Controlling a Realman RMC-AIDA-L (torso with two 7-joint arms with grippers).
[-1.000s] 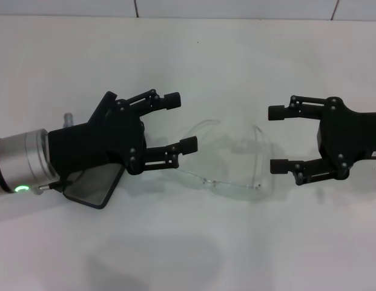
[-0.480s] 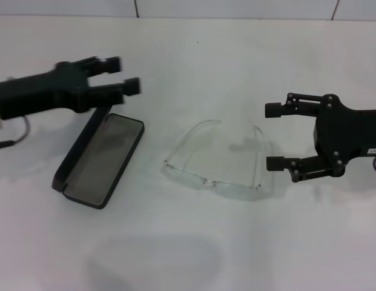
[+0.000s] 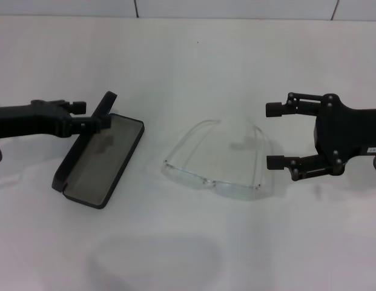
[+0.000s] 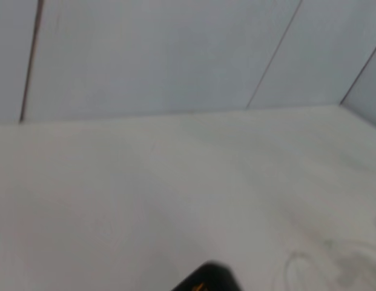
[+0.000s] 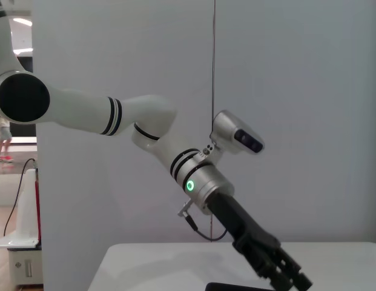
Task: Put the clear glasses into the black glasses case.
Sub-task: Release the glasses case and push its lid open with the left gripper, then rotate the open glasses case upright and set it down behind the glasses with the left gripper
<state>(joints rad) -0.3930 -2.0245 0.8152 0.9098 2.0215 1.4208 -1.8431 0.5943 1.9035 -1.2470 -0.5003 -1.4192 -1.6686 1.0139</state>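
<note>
The black glasses case (image 3: 102,159) lies open on the white table at the left, grey lining up, its lid (image 3: 106,102) standing along the far-left side. My left gripper (image 3: 91,115) reaches in low from the left and sits right at that lid. A black corner of the case (image 4: 207,279) with orange lettering shows in the left wrist view. The clear glasses (image 3: 236,188) rest unfolded on the table at the centre. My right gripper (image 3: 272,136) hovers just right of the glasses, open, with nothing between its fingers. In the right wrist view, the left gripper (image 5: 280,268) points down at the table.
The white tabletop (image 3: 188,254) stretches all around the case and the glasses. A tiled wall (image 3: 236,7) bounds its far edge. The left arm (image 5: 194,176) crosses the right wrist view.
The left arm has pulled back to the left and dropped low beside the case lid, uncovering the open case. The right gripper and the glasses have hardly moved.
</note>
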